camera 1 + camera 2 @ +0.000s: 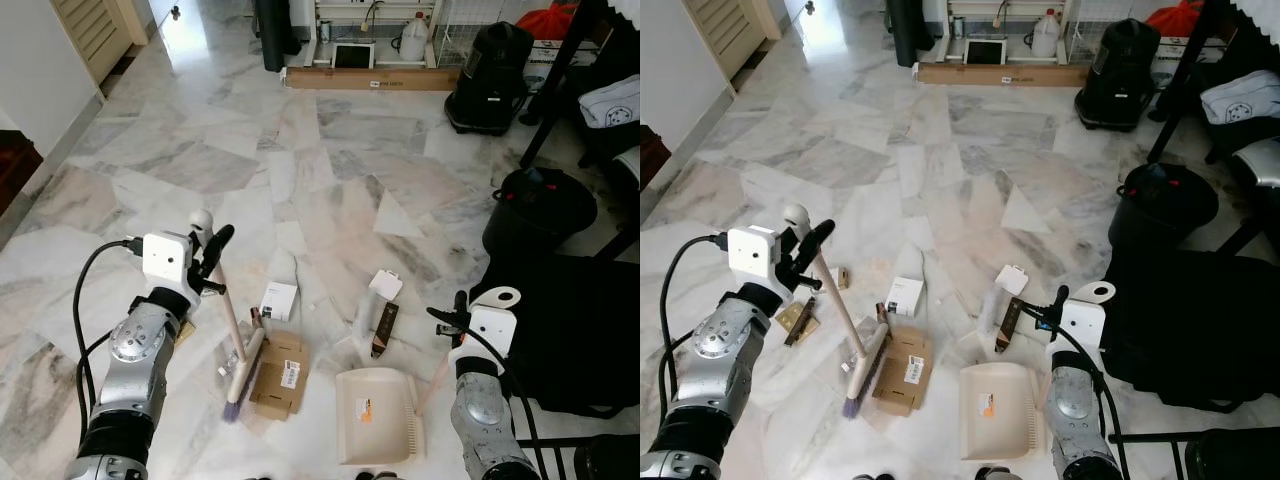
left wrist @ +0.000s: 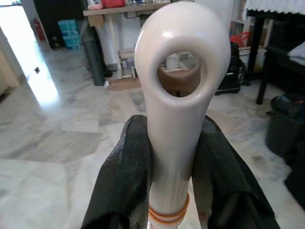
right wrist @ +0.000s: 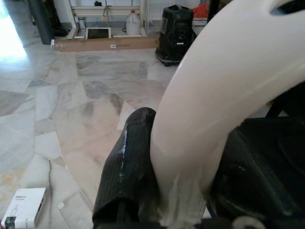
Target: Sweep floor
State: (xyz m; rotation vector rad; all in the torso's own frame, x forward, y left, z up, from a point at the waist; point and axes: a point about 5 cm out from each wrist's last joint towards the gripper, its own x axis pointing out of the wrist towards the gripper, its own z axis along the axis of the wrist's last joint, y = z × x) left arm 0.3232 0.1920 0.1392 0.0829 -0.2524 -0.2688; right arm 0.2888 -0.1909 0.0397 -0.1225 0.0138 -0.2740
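Observation:
My left gripper is shut on the cream handle of a hand broom; its brush head rests on the floor against a flattened brown cardboard box. In the left wrist view both black fingers clamp the looped handle end. My right gripper is shut on the cream handle of a dustpan, which lies flat on the marble floor right of the box. Litter lies ahead of the pan: a white carton, a white packet and a dark wrapper.
A black bin stands at right, with black cloth beside my right arm. A black vacuum, a long cardboard box and shelves line the far wall. Small brown scraps lie near my left arm.

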